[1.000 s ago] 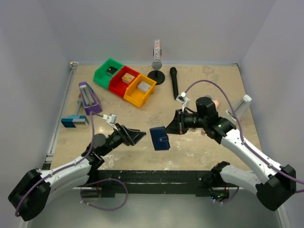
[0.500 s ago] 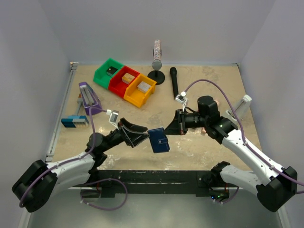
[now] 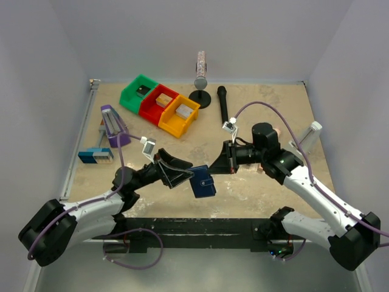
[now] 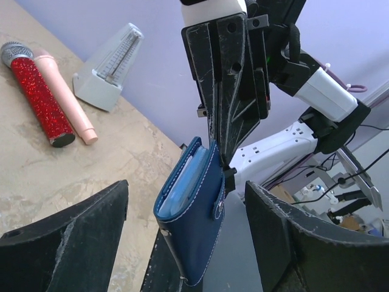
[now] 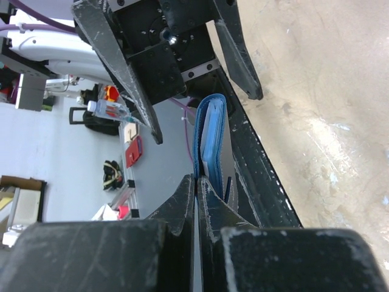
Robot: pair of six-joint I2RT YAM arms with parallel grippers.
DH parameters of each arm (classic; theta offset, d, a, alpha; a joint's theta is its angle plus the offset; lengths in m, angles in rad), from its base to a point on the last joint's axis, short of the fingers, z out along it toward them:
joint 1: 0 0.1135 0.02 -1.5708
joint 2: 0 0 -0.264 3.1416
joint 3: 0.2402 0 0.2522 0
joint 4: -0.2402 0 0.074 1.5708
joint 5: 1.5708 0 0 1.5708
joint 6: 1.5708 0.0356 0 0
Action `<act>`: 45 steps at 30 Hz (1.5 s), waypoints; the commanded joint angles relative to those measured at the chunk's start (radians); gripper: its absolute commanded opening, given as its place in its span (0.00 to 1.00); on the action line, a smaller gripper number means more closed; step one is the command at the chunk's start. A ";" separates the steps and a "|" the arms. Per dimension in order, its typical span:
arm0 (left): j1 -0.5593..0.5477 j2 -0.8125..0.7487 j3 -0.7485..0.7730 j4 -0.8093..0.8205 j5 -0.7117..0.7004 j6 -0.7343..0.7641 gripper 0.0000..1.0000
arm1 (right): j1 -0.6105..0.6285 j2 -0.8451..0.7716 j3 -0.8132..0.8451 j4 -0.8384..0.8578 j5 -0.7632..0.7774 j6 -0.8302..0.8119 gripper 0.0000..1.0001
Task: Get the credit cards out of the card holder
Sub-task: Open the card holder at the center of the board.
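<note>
Far-left: green bin (image 3: pixel 129 100), red bin (image 3: pixel 149 112), orange bin (image 3: pixel 172 126) — black mic (image 3: pixel 223 106) mid-table, metronome (image 3: pixel 309 135) rt.

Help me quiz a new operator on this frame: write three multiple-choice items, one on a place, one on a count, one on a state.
1. Where is the small dark blue stitched bifold wallet?
A. In a bin
B. In the air, clamped by the right end effector
C. Flat on the table

2. How many open plastic bins stand in the far-left row?
A. Two
B. Five
C. Three

3. How does the left end effector stand?
A. Open, straddling the wallet
B. Shut on the wallet
C. Shut on nothing

Answers:
1 B, the left wrist view shows the right fingers pinching its upper edge in mid-air.
2 C, one green, one red, one orange.
3 A, the left wrist view shows its fingers spread wide on either side of the wallet.
</note>
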 commanded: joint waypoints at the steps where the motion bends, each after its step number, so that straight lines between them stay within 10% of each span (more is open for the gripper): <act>1: -0.004 0.031 0.028 0.102 0.045 -0.010 0.81 | 0.015 0.004 0.064 0.082 -0.050 0.033 0.00; 24: -0.006 0.140 -0.005 0.318 0.103 -0.099 0.48 | 0.016 0.020 0.069 0.092 -0.049 0.028 0.00; 45: -0.007 0.031 -0.010 0.254 0.094 -0.088 0.52 | 0.006 0.047 0.066 0.069 -0.027 0.010 0.00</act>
